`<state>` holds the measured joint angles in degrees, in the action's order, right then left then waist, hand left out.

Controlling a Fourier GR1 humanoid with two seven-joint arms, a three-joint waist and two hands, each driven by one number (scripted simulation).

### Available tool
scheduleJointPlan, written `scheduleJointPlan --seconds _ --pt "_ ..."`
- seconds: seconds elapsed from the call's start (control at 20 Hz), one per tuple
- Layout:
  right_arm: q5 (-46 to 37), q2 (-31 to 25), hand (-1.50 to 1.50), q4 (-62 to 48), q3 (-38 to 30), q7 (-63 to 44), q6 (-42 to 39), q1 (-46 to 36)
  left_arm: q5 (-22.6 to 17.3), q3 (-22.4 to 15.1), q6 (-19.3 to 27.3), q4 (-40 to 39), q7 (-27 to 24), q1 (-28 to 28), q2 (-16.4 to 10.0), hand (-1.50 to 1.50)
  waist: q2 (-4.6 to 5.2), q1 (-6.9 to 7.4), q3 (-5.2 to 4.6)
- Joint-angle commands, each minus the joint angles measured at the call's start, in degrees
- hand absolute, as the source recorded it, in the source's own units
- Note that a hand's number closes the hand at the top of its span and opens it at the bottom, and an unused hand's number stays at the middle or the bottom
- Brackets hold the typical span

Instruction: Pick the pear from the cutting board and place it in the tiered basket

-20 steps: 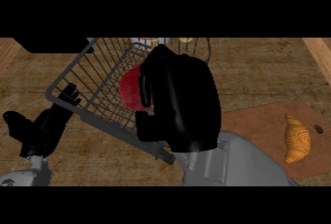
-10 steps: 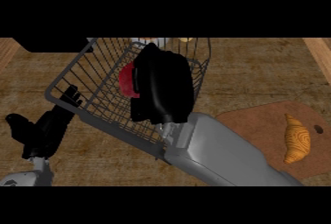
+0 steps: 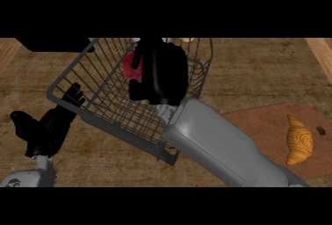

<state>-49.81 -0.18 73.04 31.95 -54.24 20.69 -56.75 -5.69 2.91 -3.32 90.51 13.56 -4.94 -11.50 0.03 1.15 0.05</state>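
Holds the pear (image 3: pixel 133 68) in the right hand (image 3: pixel 160 72), with the black fingers curled down round it. Shows only a bit of red on the thumb side of those fingers and hides the rest under the hand. Hangs hand and pear inside the wire basket (image 3: pixel 71 66), with wires under the fingers and past the fingertips. Cannot tell if the pear touches the wires. Has the grey right arm (image 3: pixel 214 145) coming up from the bottom edge and over the basket's right side rim.

Rests the left hand (image 3: pixel 48 127) low at the left, fingers straight, a little apart and pointing up. Holds nothing there, with the fingertips just beside the basket's outer side.

Shows the brown cutting board (image 3: pixel 259 125) well to the right of the right hand's fingers, on the wooden counter (image 3: pixel 259 66). Has a croissant (image 3: pixel 299 140) lying on that board, near a small dark hole (image 3: pixel 320 130).
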Motion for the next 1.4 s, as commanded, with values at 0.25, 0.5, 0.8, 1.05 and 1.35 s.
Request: scheduleJointPlan --seconds 0.25,0.5,0.8,1.05,1.35 --pt "4.85 0.17 -1.50 -8.20 1.96 2.08 8.14 -4.72 1.34 0.30 -1.23 -0.90 -2.04 1.23 0.01 0.00 0.04 -0.23 -0.07" --pt "9.86 0.17 -1.50 -9.16 -1.54 1.28 16.35 -7.64 0.23 0.74 -1.89 -1.47 -2.68 1.03 0.31 0.00 0.19 0.36 -0.09" --pt "14.04 0.17 -1.50 -2.33 -7.56 3.70 24.41 -3.64 -0.86 2.14 -2.79 1.40 -1.43 3.18 -1.29 0.00 -0.16 0.19 0.01" --pt "15.04 0.17 -1.50 3.46 -13.30 5.81 28.11 -1.13 0.87 1.58 -1.21 -1.06 -1.59 1.61 -0.17 0.00 -0.12 -1.03 -0.01" --pt "13.32 -7.60 -1.50 17.01 -20.64 4.02 24.01 5.82 0.05 2.94 -1.92 -0.48 -2.78 3.42 -0.54 0.00 -0.43 -2.27 -0.02"
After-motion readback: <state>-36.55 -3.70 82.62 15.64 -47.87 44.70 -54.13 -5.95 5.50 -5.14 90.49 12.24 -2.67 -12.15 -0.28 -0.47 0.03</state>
